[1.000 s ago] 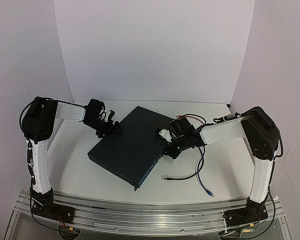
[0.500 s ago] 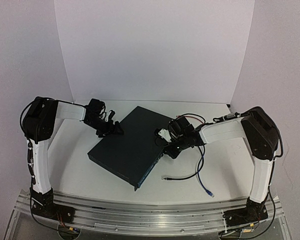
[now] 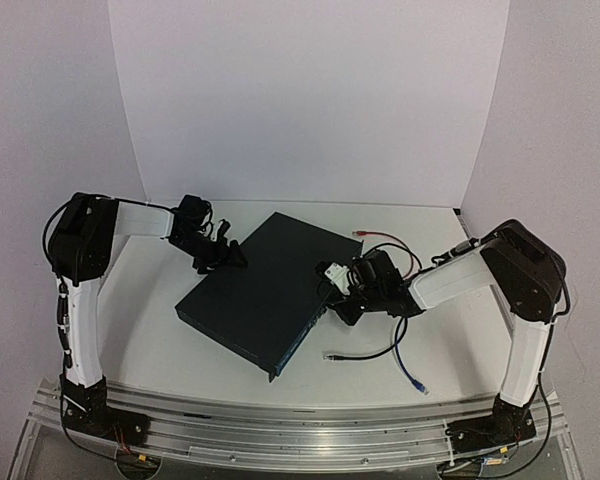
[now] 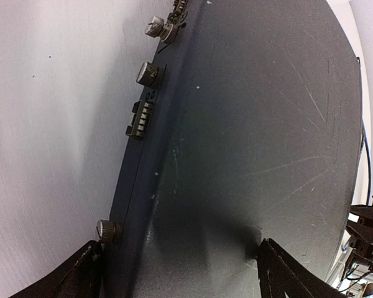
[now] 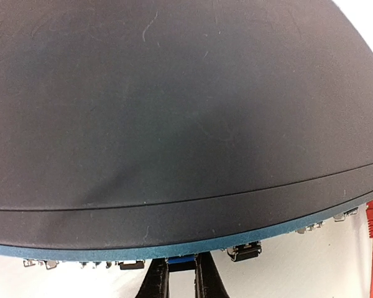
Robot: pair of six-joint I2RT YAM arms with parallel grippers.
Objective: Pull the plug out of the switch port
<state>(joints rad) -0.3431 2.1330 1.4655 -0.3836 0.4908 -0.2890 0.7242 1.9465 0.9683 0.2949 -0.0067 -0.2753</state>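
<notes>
At the socket face of the switch (image 3: 260,290), the right gripper (image 3: 338,303) had turned a little compared with a second before. Its forearm had dropped lower, uncovering a red cable (image 3: 390,240) behind it. Its fingers (image 5: 154,280) stood close together, pinching a blue plug (image 5: 180,260) that sat right against the row of sockets (image 5: 242,251); whether it was out of its port could not be told.

The left gripper (image 3: 230,256) had hardly changed place at the far left edge of the box. Its fingers (image 4: 81,273) were spread, one beside the rear face and the other over the dark top.

The switch lay at a slant in the middle of the white table (image 3: 150,330), with its near corner close to the front edge. Bare surface stretched to its left. On the right, a black cable (image 3: 370,354) and a blue cable (image 3: 408,368) lay loose on the near side of the right gripper.
</notes>
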